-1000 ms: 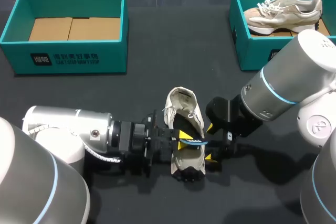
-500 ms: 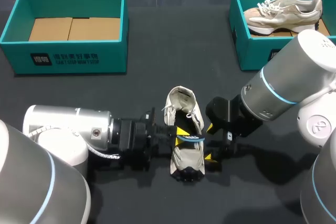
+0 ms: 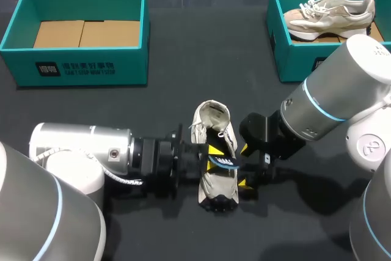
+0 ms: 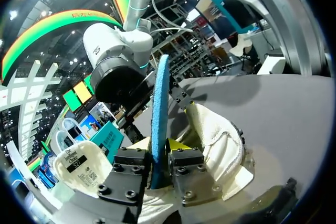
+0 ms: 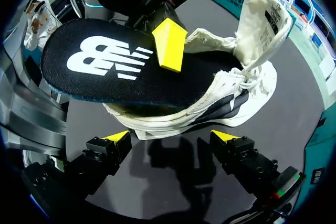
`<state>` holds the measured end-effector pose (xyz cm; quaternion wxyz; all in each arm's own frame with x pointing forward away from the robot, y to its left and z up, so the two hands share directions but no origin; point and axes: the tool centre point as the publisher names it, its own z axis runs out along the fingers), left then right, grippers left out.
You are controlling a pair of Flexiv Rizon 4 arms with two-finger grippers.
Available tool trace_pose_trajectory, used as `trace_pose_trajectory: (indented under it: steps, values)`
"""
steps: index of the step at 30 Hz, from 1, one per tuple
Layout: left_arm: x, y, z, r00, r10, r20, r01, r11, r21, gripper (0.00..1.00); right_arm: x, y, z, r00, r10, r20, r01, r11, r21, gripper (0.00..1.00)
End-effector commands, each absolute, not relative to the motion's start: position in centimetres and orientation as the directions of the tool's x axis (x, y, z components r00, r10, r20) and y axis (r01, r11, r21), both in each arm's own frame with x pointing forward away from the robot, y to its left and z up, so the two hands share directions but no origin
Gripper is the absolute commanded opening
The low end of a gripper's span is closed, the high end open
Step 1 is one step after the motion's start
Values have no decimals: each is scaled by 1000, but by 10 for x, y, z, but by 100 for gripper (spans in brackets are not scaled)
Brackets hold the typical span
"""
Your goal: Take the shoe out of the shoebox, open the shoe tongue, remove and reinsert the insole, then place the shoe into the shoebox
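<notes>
The dark table [image 3: 183, 59] filled the head view, and the two arms took up most of its lower half: the left arm [image 3: 79, 151] lay in from the lower left, the right arm [image 3: 330, 102] came down from the right edge, and both met at the lower middle. In the upper left corner stood a teal shoebox [image 3: 79, 71] with only cardboard showing on its floor; in the upper right corner a second teal shoebox [image 3: 293, 59] held a pale spare shoe [image 3: 333, 13] on its side. The task's shoe [image 3: 214, 151], cream with a dark sole, sat on the table at the lower middle, well apart from both boxes, hemmed in by a gripper on either side (its heel pointed toward the frame's bottom edge, its tongue stood up at the far end). The insole [image 3: 225, 162] lay across the shoe's opening, partly out of it. The left gripper [image 3: 211, 154] was clenched on that insole: in the left wrist view the blue edge of the insole [image 4: 159, 108] ran up between the two fingers, with the shoe [image 4: 220, 140] just beside them. The right gripper [image 3: 244, 165] stood released beside the shoe; in its own view its yellow tips [image 5: 172, 139] were spread wide, short of the shoe [image 5: 231, 93], with the black insole [image 5: 105, 66] above them and a yellow fingertip [image 5: 169, 45] of the other arm pressed on it.
</notes>
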<state>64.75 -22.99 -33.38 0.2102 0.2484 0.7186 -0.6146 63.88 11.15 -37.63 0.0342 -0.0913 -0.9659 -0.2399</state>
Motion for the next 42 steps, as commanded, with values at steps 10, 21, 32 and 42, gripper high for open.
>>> trace_pose_trajectory:
  steps: [10,21,32,42]
  values:
    - [628,-228,-315,-808,95,-582,589,91,-803,23,638,112,-377,-981,162,108,193,868,457,100]
    - [632,-229,-334,-780,157,-606,624,113,-773,0,638,112,-377,-981,162,108,193,868,457,100]
    - [655,-222,-349,-717,157,-679,697,179,-694,0,638,112,-377,-981,162,108,193,868,457,100]
    - [653,-221,-340,-774,109,-624,634,151,-759,22,638,112,-377,-981,162,108,193,868,457,100]
